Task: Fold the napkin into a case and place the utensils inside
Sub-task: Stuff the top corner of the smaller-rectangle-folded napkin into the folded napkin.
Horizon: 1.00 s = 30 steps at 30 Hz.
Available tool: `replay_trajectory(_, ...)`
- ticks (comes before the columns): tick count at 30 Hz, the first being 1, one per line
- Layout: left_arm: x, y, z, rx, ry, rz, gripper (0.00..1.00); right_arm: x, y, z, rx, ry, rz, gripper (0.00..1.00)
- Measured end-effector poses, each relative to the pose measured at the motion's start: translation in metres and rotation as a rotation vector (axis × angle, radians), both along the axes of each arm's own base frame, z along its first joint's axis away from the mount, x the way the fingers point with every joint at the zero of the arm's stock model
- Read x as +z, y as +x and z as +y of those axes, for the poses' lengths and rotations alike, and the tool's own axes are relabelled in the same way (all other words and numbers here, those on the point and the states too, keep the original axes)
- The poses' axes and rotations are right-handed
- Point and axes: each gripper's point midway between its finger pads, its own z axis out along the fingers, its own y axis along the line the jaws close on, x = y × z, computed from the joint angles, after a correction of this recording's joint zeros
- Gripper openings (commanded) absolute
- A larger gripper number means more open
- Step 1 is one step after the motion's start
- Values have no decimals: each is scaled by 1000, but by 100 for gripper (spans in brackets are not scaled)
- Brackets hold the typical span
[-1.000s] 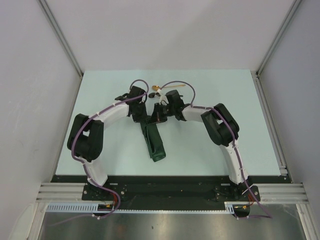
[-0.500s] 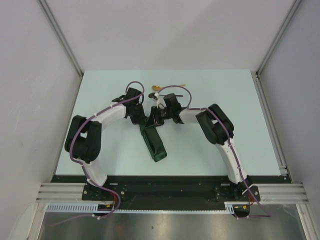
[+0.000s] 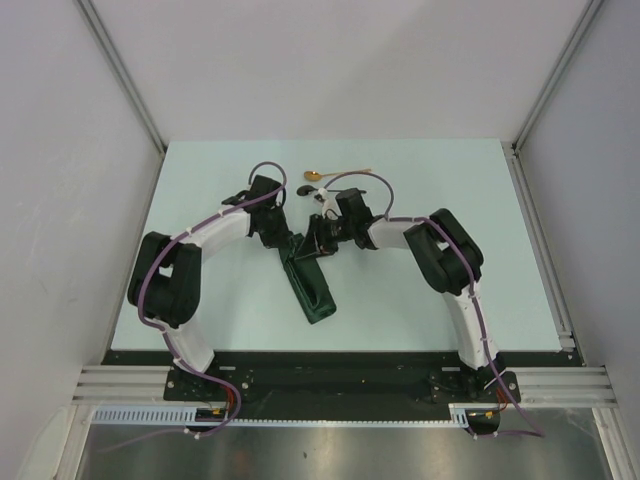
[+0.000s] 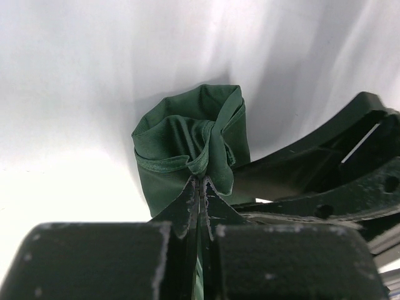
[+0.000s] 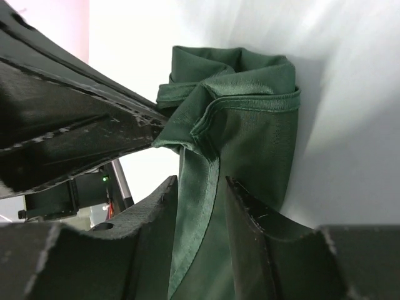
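The dark green napkin lies folded as a narrow case (image 3: 314, 288) in the middle of the table, its far end raised between both grippers. My left gripper (image 3: 291, 243) is shut on an edge of the case's open end (image 4: 187, 140), pinching the cloth at its fingertips (image 4: 201, 182). My right gripper (image 3: 313, 249) is open at the same end, with a loose layer of the cloth (image 5: 199, 187) hanging between its two fingers, and the case (image 5: 250, 106) lies just beyond. The gold spoon (image 3: 332, 175) and the black spoon (image 3: 305, 188) lie on the table behind the grippers.
The pale green table (image 3: 480, 230) ends at grey walls left, right and back. A metal rail (image 3: 540, 235) runs along its right edge. The left gripper's dark body (image 5: 69, 119) crosses the right wrist view close to the cloth.
My right gripper has moved slightly nearer, at the case's raised end. The left gripper has stayed shut on the cloth, almost still.
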Motion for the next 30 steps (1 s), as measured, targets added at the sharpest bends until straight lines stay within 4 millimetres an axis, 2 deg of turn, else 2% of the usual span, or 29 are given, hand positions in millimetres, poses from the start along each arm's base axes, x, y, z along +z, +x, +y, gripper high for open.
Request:
replay_trajectory(3, -1, 0, 0, 1, 0, 0, 0, 2, 5, -4, -8, 2, -8, 40)
replay_trajectory(8, -2, -1, 1, 2, 2, 4, 0, 4, 13, -8, -22, 2, -12, 33)
replay_trajectory(14, -3, -1, 2, 3, 2, 3, 0, 20, 29, 1, -28, 39, -54, 30)
replay_trajectory(18, -2, -1, 2, 3, 2, 3, 0, 23, 38, 12, -23, 59, -68, 22)
replay_trajectory(23, -3, -2, 3, 6, 6, 6, 0, 13, 36, 20, -16, 62, -47, 16)
replay_trajectory(30, 0, 1, 7, 20, 13, -6, 0, 2, 28, 28, -17, 93, -10, 14)
